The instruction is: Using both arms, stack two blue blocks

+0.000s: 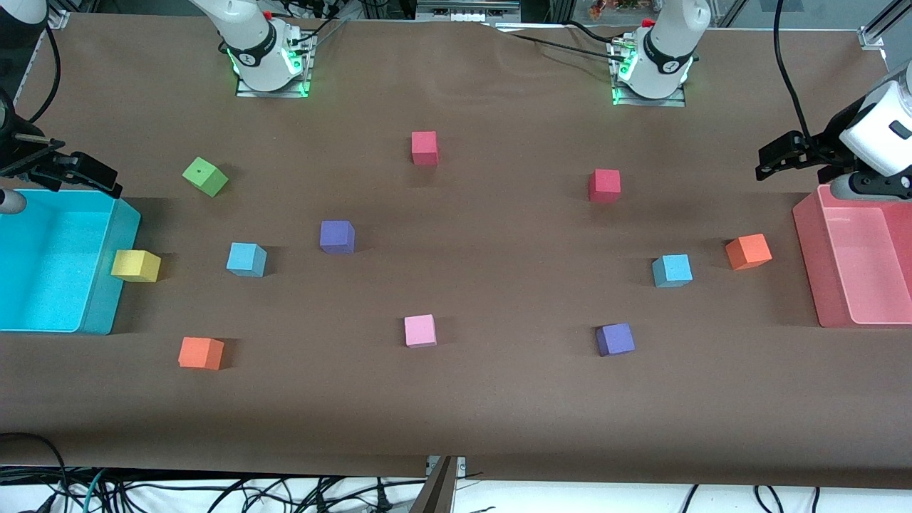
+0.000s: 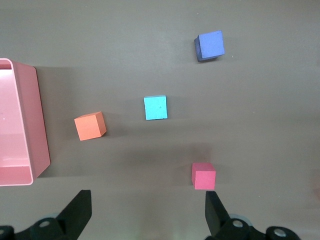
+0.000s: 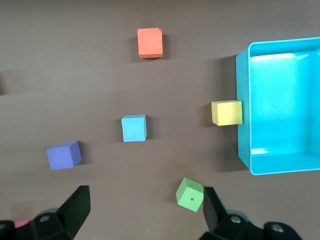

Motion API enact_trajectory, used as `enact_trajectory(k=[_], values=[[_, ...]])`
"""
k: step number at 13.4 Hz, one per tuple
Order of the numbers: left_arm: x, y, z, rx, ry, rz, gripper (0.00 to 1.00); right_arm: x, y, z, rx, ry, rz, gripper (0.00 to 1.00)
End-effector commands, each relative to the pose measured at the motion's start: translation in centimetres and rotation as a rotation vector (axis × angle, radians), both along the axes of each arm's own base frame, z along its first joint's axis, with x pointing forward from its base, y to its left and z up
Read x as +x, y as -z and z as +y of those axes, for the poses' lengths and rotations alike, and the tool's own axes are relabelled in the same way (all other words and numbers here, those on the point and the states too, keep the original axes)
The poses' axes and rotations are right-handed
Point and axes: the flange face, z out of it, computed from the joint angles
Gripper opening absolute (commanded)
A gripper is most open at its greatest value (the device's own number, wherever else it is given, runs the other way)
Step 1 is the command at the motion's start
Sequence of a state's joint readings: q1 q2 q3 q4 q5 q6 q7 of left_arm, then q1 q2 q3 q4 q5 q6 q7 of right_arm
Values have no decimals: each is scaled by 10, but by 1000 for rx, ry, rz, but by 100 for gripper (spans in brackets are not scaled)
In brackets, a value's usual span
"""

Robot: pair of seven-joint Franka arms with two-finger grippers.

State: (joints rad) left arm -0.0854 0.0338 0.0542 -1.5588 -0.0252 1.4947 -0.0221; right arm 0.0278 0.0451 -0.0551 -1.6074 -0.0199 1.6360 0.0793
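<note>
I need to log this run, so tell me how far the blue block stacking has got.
Done: nothing. The two blue blocks sit far apart on the table, one toward the right arm's end beside the yellow cube, the other beside an orange cube.
In hand: nothing. The left gripper over the table near the pink bin and the right gripper over the table near the cyan bin are open and empty.
Left: both pickups and the stack.
</note>
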Motion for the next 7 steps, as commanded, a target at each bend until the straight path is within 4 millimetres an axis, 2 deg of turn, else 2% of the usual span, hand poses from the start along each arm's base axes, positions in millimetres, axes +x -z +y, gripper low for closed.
enact_trajectory(k=[1,7], values=[[-3,-10,1,-7,-3,-16,100,-5,-6,-1,-8,-4,1,100],[-3,-10,0,-10,-3,-16,100,-4,-5,0,-10,-6,4,100]])
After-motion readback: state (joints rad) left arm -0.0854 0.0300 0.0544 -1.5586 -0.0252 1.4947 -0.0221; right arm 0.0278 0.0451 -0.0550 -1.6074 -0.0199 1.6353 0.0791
